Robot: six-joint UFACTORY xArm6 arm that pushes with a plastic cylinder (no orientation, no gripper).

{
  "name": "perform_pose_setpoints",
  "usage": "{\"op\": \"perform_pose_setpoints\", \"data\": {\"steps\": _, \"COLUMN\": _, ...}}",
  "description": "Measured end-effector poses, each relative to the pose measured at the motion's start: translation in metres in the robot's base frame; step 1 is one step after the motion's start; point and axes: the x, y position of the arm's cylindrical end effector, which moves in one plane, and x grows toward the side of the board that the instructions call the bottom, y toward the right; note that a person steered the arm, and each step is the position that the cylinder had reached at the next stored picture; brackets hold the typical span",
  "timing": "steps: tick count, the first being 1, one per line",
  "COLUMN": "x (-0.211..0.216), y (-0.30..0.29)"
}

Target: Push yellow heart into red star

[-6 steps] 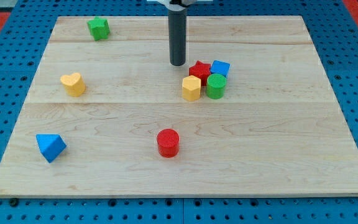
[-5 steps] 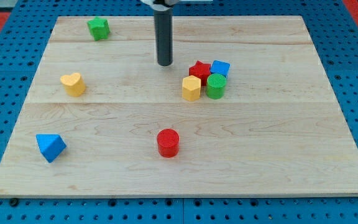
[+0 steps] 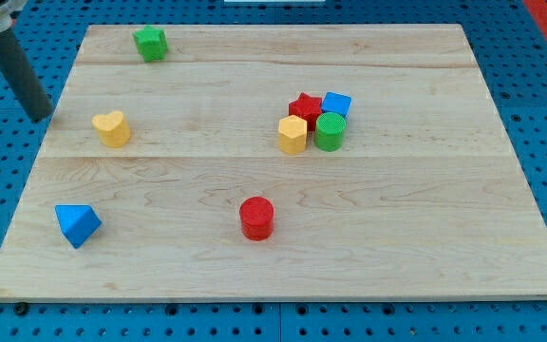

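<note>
The yellow heart (image 3: pixel 111 127) lies at the left of the wooden board (image 3: pixel 273 266). The red star (image 3: pixel 304 105) sits right of centre in a tight cluster with a blue block (image 3: pixel 336 103), a green cylinder (image 3: pixel 330 131) and a yellow hexagonal block (image 3: pixel 292 135). My tip (image 3: pixel 40 118) is at the board's left edge, to the left of the yellow heart and a little above it, apart from it.
A green block (image 3: pixel 150 43) lies near the top left. A blue triangular block (image 3: pixel 77 224) lies at the bottom left. A red cylinder (image 3: pixel 256 218) stands below the centre. Blue pegboard surrounds the board.
My tip has swept far to the left, from just left of the red star to the board's left edge beside the yellow heart. No block has moved.
</note>
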Motion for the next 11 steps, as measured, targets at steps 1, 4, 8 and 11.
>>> {"op": "perform_pose_setpoints", "data": {"steps": 1, "x": 0.029, "y": 0.001}}
{"op": "perform_pose_setpoints", "data": {"steps": 4, "x": 0.018, "y": 0.058}}
{"op": "perform_pose_setpoints", "data": {"steps": 8, "x": 0.017, "y": 0.125}}
{"op": "perform_pose_setpoints", "data": {"steps": 11, "x": 0.065, "y": 0.151}}
